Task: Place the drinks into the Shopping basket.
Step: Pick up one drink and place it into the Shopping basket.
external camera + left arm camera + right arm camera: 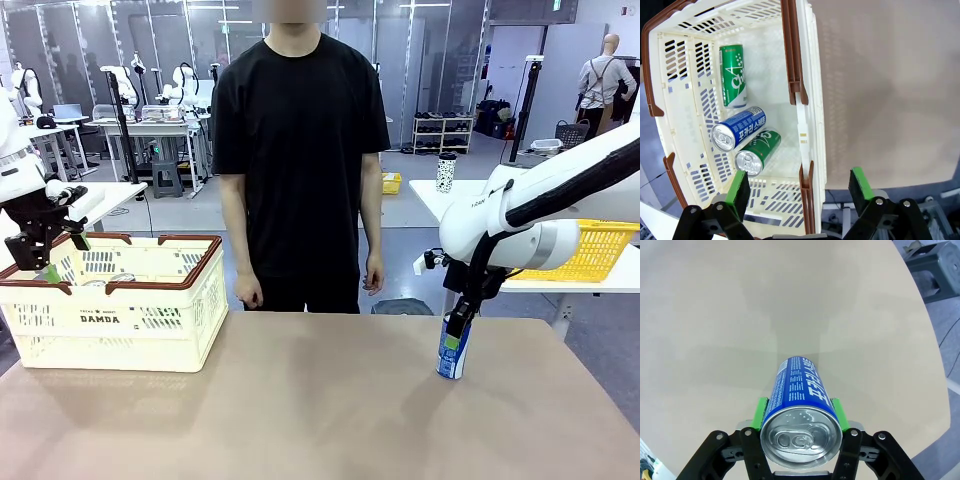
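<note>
A blue drink can stands upright on the table at the right. My right gripper is shut on it. In the right wrist view the green pads press both sides of the blue can, just below its silver top. The cream Shopping basket with its brown rim sits at the table's left. My left gripper hangs open above the basket's left rim. In the left wrist view, the left gripper is open over the basket. Inside lie a green can, a blue can and another green can.
A person stands at the table's far edge, hands hanging at the sides. A yellow basket sits on another table behind my right arm. Bare tabletop stretches between the basket and the blue can.
</note>
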`<state>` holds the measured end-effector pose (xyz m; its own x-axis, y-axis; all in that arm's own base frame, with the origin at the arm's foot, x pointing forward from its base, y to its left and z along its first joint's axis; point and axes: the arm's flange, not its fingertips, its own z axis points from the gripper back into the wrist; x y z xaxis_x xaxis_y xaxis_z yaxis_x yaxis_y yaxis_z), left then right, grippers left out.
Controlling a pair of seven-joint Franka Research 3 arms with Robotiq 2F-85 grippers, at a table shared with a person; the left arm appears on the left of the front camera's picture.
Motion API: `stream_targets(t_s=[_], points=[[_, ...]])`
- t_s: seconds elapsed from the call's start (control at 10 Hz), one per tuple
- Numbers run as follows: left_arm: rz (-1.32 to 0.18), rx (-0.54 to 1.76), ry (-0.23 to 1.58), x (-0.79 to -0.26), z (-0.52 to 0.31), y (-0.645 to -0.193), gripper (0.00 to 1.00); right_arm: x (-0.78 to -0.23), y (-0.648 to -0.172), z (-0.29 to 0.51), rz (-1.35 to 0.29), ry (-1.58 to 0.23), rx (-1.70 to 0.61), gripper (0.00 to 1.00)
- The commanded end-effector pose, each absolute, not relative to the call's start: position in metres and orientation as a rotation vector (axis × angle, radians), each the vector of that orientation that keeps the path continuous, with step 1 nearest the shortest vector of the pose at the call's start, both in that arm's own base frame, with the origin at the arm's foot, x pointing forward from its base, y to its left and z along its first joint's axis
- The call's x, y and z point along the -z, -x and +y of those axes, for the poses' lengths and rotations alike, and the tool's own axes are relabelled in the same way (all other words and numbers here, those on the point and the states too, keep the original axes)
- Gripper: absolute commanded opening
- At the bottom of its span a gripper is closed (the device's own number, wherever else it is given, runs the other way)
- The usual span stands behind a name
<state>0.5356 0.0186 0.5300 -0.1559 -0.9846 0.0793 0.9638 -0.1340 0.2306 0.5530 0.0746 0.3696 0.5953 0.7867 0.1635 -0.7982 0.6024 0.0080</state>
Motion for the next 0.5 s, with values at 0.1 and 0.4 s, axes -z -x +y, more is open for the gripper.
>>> stream_targets(t_s=[0.1, 0.4], points=[[-0.258, 1.693, -0.11, -0.531, 0.018, -0.536, 1.0, -0.367, -0.559, 0.071, -0.158, -0.085, -0.954, 0.15], [-0.258, 1.693, -0.11, -0.531, 0.018, -0.536, 1.0, -0.397, -0.54, 0.079, -0.173, -0.029, -0.916, 0.03]])
